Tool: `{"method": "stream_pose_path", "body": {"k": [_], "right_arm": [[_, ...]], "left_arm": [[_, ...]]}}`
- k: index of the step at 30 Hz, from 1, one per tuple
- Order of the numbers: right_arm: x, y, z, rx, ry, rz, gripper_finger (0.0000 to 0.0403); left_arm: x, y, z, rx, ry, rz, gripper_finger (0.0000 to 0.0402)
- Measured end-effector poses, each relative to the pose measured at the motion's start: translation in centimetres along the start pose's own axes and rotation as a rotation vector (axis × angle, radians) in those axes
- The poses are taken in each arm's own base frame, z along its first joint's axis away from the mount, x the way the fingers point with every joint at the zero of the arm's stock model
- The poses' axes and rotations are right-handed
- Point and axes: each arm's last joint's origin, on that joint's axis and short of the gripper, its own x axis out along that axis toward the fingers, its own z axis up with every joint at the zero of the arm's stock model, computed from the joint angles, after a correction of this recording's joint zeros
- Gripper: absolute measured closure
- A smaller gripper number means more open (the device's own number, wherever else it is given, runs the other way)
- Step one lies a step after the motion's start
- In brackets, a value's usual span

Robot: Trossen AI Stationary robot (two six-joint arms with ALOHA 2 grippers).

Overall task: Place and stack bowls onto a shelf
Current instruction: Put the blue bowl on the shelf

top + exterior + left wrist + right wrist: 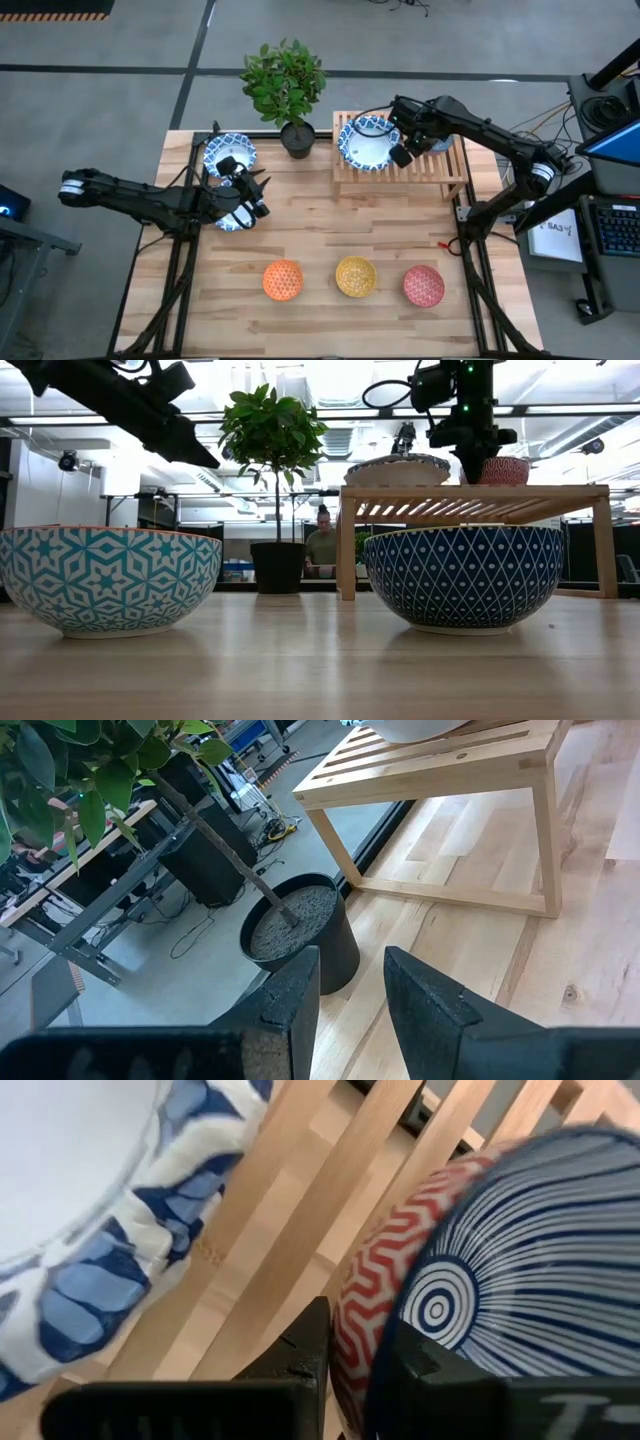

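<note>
Seating a small bowl on the slatted shelf

Right gripper [345,1380] at upper right, jaws pinching the red-zigzag, blue-striped bowl [480,1280] rim on the light wooden shelf [440,165] — release gently, lift straight up. Left gripper [350,1000] mid-left — jaws apart, empty.

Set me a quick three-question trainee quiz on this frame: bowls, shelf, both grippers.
1. Multiple choice: the right gripper has its jaws on either side of the rim of a small round bowl on the low shelf of light wooden slats. What is that bowl's pattern? A) plain white; B) red zigzag outside, blue stripes inside; C) plain green.
2. True or false: the left gripper has its jaws closed on a bowl.
3. Fill in: in the high view, the table's front row reads small orange patterned bowl, small yellow patterned bowl, then a small ____ patterned bowl.

Key: 1 B; 2 false, the jaws are apart and empty; 3 pink-red.
</note>
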Motion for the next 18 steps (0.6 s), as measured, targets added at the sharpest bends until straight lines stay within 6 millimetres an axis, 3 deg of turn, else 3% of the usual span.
{"method": "stream_pose_path", "body": {"k": [4,11,18], "right_arm": [[0.48,0.13,-0.22,-0.02,0.027,0.019,0.035],[0.5,0.18,-0.27,-0.023,0.032,0.034,0.0368],[0.47,0.25,-0.13,-0.018,0.02,0.05,0.0297]], "left_arm": [[0.0,0.0,0.0,0.0,0.0,0.0,0.0304],[0.0,0.0,0.0,0.0,0.0,0.0,0.0304],[0.01,-0.02,-0.01,0.001,0.001,0.0,0.0304]]}}
